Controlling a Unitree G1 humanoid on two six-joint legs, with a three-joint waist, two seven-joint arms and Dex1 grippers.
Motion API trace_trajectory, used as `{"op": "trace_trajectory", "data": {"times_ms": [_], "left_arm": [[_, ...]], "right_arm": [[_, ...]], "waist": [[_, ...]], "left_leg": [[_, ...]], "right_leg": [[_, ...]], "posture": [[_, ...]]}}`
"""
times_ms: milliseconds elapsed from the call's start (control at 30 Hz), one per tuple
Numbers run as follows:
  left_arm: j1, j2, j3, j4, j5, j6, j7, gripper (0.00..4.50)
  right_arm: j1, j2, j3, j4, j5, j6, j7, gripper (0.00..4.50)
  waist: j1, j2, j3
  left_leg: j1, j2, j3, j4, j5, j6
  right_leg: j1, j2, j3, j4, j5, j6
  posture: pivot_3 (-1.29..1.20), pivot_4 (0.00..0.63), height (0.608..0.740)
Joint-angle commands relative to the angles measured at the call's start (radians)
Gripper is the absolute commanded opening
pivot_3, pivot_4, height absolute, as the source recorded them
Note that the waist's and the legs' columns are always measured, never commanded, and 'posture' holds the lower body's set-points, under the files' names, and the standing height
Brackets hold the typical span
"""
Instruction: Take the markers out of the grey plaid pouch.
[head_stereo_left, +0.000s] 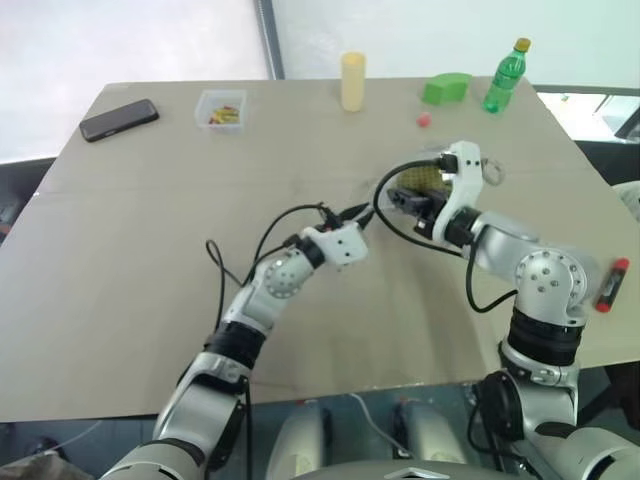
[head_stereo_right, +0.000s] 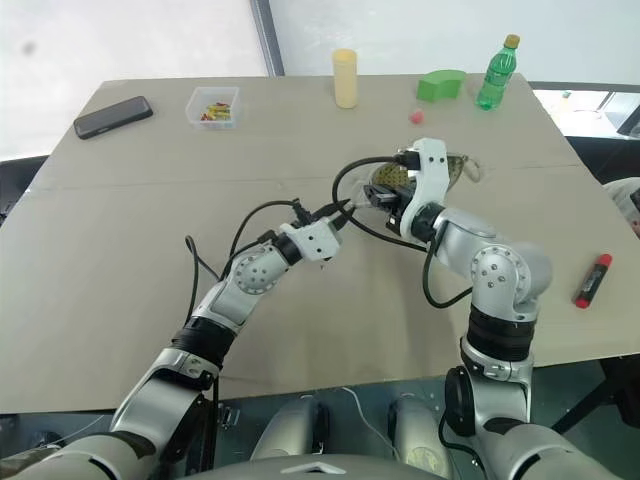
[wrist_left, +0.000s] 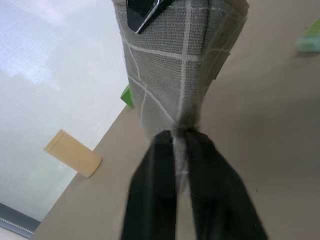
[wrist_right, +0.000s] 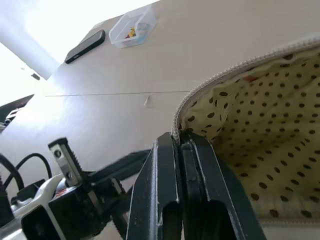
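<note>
Right wrist view shows your right gripper (wrist_right: 181, 145) clamped on the zipper rim of the grey plaid pouch (wrist_left: 172, 65), its dotted yellow lining open to you. The left gripper (wrist_left: 181, 137) is pinched shut on the pouch's bottom fold. The pouch hangs between both hands above the table (head_stereo_left: 150, 250), slightly right of its middle. I judge you should keep both pinches firm and tip the mouth downward, shaking gently so the markers slide out onto bare table
</note>
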Motion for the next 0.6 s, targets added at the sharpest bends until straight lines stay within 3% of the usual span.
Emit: {"op": "trace_trajectory", "data": {"times_ms": [33,100,233,267,300,400,500,600], "left_arm": [[-0.023,0.004,-0.004,0.006,0.003,-0.029,0.03,0.03],[-0.023,-0.003,0.002,0.007,-0.015,-0.037,0.033,0.03],[0.005,-0.017,0.005,-0.039,-0.17,-0.004,-0.114,0.03],[0.009,-0.017,0.009,-0.047,-0.172,0.0,-0.11,0.55],[0.01,-0.016,0.008,-0.049,-0.155,-0.009,-0.091,0.68],[0.012,-0.013,-0.002,-0.048,-0.058,-0.034,0.013,2.02],[0.011,-0.016,-0.013,-0.045,-0.056,-0.043,0.018,3.34],[0.007,-0.026,-0.021,-0.038,-0.058,-0.038,0.016,3.34]], "right_arm": [[0.005,0.012,-0.003,-0.053,0.051,0.017,0.006,0.0],[0.01,0.009,-0.008,-0.047,0.055,0.017,0.004,0.0],[0.015,0.001,-0.004,-0.038,0.057,0.011,0.005,0.0],[0.015,0.001,-0.004,-0.037,0.058,0.011,0.003,0.0],[0.013,0.001,-0.005,-0.034,0.059,0.01,0.003,0.0],[0.004,0.005,-0.007,-0.028,0.063,0.009,0.0,0.0],[-0.003,0.012,-0.005,-0.029,0.073,0.012,-0.002,0.0],[-0.004,0.02,-0.002,-0.036,0.083,0.015,-0.007,0.0]], "waist": [[0.0,0.0,0.0],[0.0,0.0,0.0],[0.0,0.0,0.0],[0.0,0.0,0.0],[-0.001,0.0,0.0],[0.0,0.0,0.0],[0.0,0.0,0.0],[0.0,0.0,0.0]], "left_leg": [[0.0,0.0,0.0,0.0,0.0,0.0],[0.0,0.0,0.0,0.0,0.0,0.0],[0.0,0.0,0.0,0.0,0.0,0.0],[0.0,0.0,0.0,0.0,0.0,0.0],[0.0,0.0,0.0,0.0,0.0,0.0],[0.0,0.0,-0.002,0.0,0.0,0.0],[0.0,0.0,-0.002,0.0,0.0,0.0],[0.0,0.0,-0.002,0.0,0.0,0.0]], "right_leg": [[0.0,0.0,0.0,0.0,0.0,0.0],[0.0,0.0,0.0,0.0,0.0,0.0],[0.0,0.0,0.0,0.0,0.0,0.0],[0.0,0.0,0.0,0.0,0.0,0.0],[0.0,0.0,0.0,0.0,0.0,0.0],[0.0,0.0,0.0,0.0,0.0,0.0],[0.0,0.0,0.0,0.0,0.0,0.0],[0.0,0.0,0.0,0.0,0.0,0.0]], "posture": [[0.0,0.15,0.74],[0.0,0.15,0.74],[0.0,0.15,0.74],[0.0,0.15,0.74],[0.0,0.15,0.74],[0.0,0.15,0.74],[0.0,0.15,0.74],[0.0,0.15,0.74]]}}
